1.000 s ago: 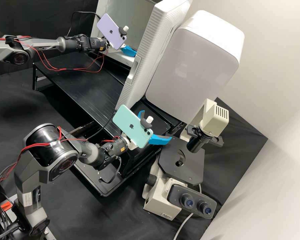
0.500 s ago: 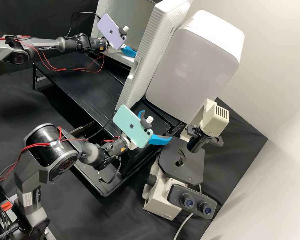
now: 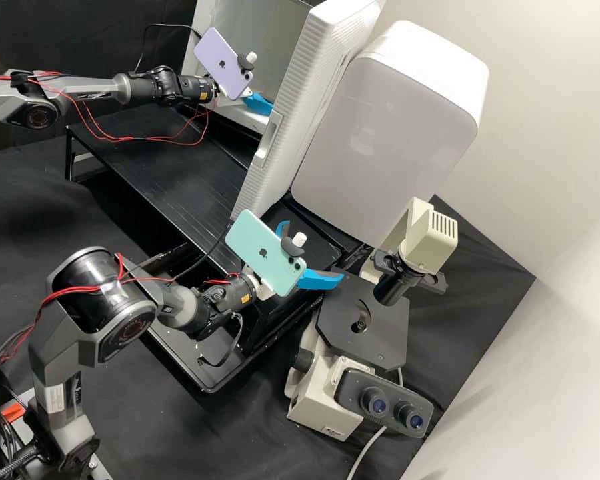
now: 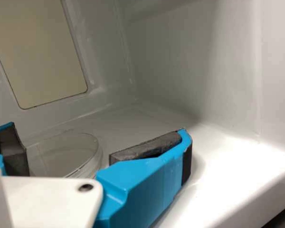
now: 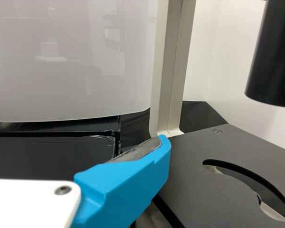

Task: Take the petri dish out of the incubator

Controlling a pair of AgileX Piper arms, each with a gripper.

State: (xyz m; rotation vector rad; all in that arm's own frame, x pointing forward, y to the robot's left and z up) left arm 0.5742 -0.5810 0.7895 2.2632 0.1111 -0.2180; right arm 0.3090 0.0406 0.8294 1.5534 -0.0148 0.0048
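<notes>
Petri dish (image 4: pixel 61 154) not yet lifted: it lies flat on the floor of the incubator (image 4: pixel 204 71), inside the chamber.

The reach seems done; the grip, the lift and the way out remain. The left claw (image 4: pixel 95 142) is open, one finger on each side of the dish, and I cannot tell if a pad touches it. In the high view this arm stretches level into the chamber at 11 o'clock, while the right claw (image 3: pixel 302 255), also open, hangs beside the microscope stage (image 3: pixel 373 320) near 5 o'clock.
</notes>
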